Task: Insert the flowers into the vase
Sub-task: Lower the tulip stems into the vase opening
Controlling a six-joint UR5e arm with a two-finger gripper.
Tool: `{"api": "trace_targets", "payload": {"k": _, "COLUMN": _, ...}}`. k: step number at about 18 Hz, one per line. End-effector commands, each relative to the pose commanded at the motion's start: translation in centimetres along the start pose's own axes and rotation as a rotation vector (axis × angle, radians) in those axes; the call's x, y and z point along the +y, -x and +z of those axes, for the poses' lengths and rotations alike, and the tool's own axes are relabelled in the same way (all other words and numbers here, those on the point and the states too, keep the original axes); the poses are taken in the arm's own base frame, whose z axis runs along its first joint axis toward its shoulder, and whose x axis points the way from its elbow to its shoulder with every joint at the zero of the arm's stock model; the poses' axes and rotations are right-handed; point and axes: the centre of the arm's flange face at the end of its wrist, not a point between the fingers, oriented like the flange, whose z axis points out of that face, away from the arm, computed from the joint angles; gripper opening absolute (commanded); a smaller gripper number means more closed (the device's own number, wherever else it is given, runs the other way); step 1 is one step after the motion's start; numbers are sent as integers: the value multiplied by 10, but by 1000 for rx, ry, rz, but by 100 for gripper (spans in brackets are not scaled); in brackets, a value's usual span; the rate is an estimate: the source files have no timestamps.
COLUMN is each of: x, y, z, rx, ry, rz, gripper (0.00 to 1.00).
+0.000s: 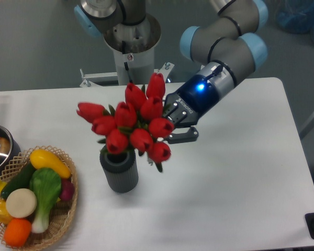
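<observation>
Tool [170, 125] pinching stems of flowers [131, 125], buds crowding over vase [119, 170] mouth; bunch looks light, floppy, best held low on stems

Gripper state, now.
Gripper: closed on the flowers, holding them over the vase.

Matt ribbed vase [119, 173], glossy plastic-looking flowers [132, 125], woven wicker basket [63, 219], smooth matt table [240, 188].
</observation>
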Motion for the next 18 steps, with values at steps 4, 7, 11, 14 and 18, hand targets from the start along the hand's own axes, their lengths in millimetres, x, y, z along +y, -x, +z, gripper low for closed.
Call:
{"api": "trace_targets", "payload": {"k": 4, "x": 19, "y": -25, "z": 9, "rx": 20, "ry": -20, "rz": 52, "gripper": 3}}
{"api": "trace_targets", "payload": {"k": 7, "x": 28, "y": -30, "z": 9, "rx": 19, "ry": -19, "rz": 35, "gripper": 3}}
{"api": "trace_targets", "payload": {"k": 11, "x": 47, "y": -45, "z": 8, "rx": 13, "ry": -17, "rz": 46, "gripper": 3}}
{"api": "trace_targets", "payload": {"k": 14, "x": 52, "y": -47, "z": 8, "rx": 12, "ry": -13, "rz": 46, "gripper": 3}}
{"api": "trace_targets", "payload": {"k": 18, "x": 58, "y": -50, "z": 8, "rx": 12, "ry": -12, "rz": 38, "gripper": 3}}
